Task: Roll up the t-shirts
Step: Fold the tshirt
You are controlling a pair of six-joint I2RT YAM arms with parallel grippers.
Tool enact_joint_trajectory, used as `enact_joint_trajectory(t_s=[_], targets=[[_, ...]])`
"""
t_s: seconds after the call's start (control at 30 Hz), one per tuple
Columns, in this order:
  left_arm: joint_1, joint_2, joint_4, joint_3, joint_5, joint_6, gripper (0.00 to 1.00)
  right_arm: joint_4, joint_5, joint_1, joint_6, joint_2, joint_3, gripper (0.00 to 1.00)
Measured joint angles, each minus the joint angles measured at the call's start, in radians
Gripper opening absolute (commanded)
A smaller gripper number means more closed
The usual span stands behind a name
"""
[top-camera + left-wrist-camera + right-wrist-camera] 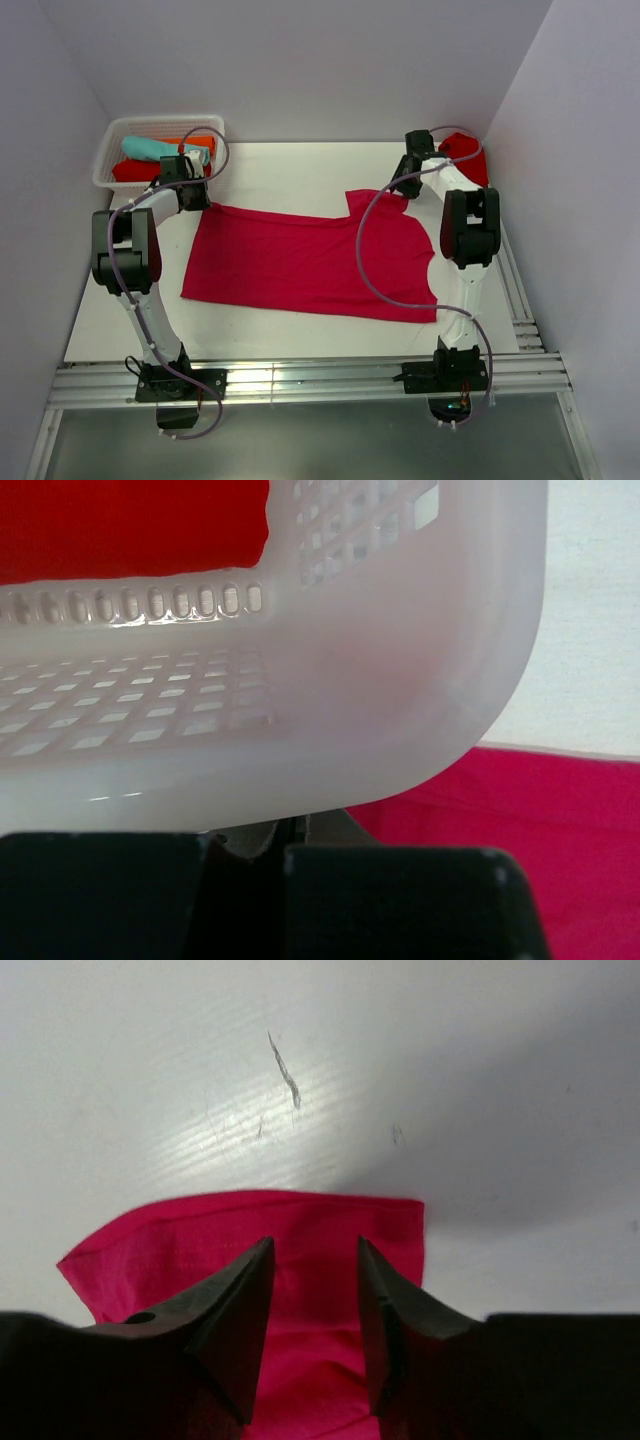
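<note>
Crimson t-shirt (300, 260) spread flat just right of white basket (108, 155); corner nearest basket masked by L gripper (285, 855), clenched, nothing seen held. Basket's folded tees (150, 148) partly cut off by L arm (125, 250). R gripper (315, 1260), well right of basket, released over sleeve (250, 1230).

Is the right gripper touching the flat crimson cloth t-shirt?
Cannot tell: the right wrist view shows the open right gripper above the flat crimson cloth t-shirt, contact hidden.
</note>
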Motion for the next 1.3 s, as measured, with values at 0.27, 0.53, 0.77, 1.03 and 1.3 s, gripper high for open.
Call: enact_joint_trajectory(t_s=[0.27,0.53,0.77,1.03,1.3], targets=[[0.0,0.0,-0.018,0.016,0.003,0.003,0.0,-0.07,0.067,0.01,0.009,0.04,0.077,0.44],[0.0,0.0,-0.02,0.021,0.011,0.003,0.0,-0.105,0.15,0.015,0.009,0.04,0.077,0.48],[0.0,0.0,-0.024,0.026,0.018,0.003,0.0,-0.157,0.199,0.015,0.016,0.041,0.113,0.47],[0.0,0.0,-0.027,0.033,0.018,0.004,0.0,-0.169,0.2,0.015,0.018,0.076,0.174,0.45],[0.0,0.0,-0.027,0.033,0.019,0.004,0.0,-0.19,0.198,0.015,0.021,0.109,0.174,0.4]])
